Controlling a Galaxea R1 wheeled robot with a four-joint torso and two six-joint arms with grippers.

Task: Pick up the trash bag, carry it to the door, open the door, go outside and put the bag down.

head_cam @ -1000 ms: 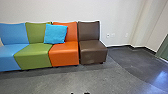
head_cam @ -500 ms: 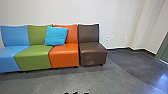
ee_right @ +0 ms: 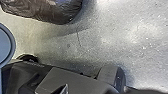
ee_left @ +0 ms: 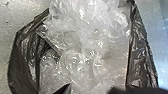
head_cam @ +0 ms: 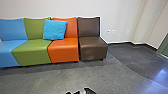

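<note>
Trash bag of shiny black plastic (ee_left: 142, 50) was low by the robot's dark grey base (ee_right: 72, 81), with puffy clear wrap (ee_left: 80, 62) inside, near the speckled grey floor (ee_right: 125, 32). I could not tell what the left hand (ee_left: 87, 90) gripped. Slow, level moves seemed best, so no wrap would spill.

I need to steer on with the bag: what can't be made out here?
- Inner bottom of the black plastic trash bag: left wrist view, hidden by crumpled clear plastic.
- Rest of the bag, right wrist view: cut off by the edge.
- Green panel, head view: cut off by the right edge; door or not, can't tell.
- Orange chair's backrest, head view: partly behind the turquoise cushion.
</note>
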